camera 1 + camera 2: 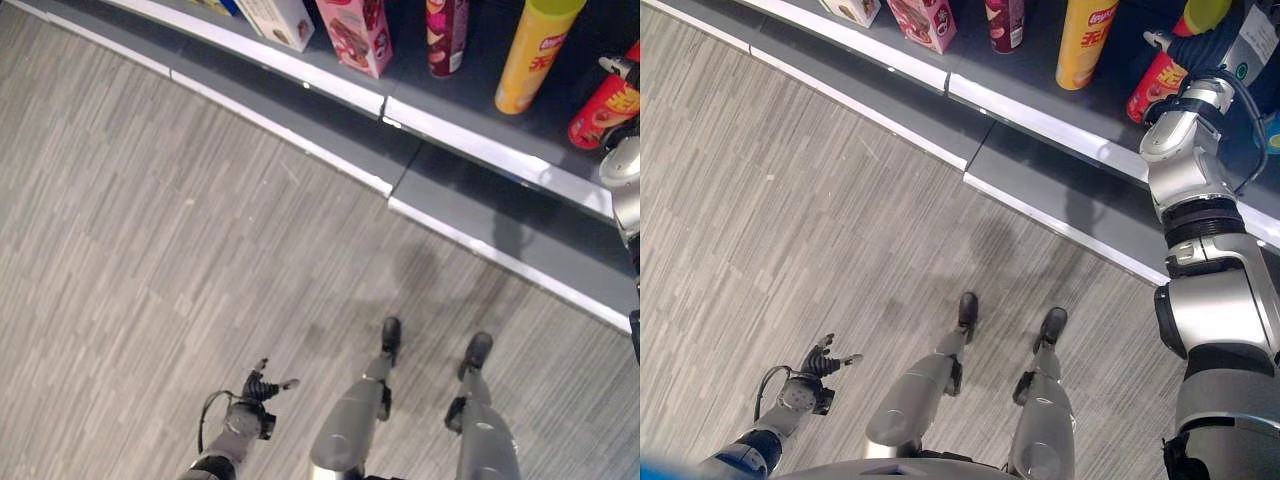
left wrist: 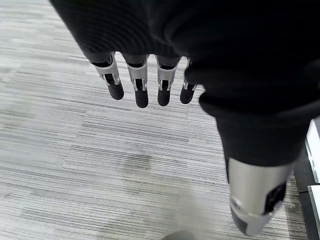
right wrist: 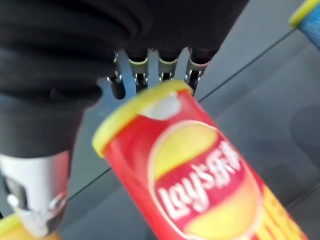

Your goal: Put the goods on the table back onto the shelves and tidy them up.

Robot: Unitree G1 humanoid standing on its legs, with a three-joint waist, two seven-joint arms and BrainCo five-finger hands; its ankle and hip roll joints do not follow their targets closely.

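Right wrist view: right hand point(image 3: 150, 65) reaching over a red chip can point(image 3: 200, 175), fingers straight, clasp not discernible. Can upright near the shelf's point(image 1: 1040, 115) right end, beside a yellow can point(image 1: 1087, 40). Step apparently placing or straightening. Next: ease off. Left hand point(image 2: 140, 85) hanging with fingers relaxed and apart, empty.

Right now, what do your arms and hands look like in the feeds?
Both arms are silver-grey with black joint bands. Each of the left hand and right hand has a dark ribbed cover over its back and wrist, and a row of silver fingers with dark tips.
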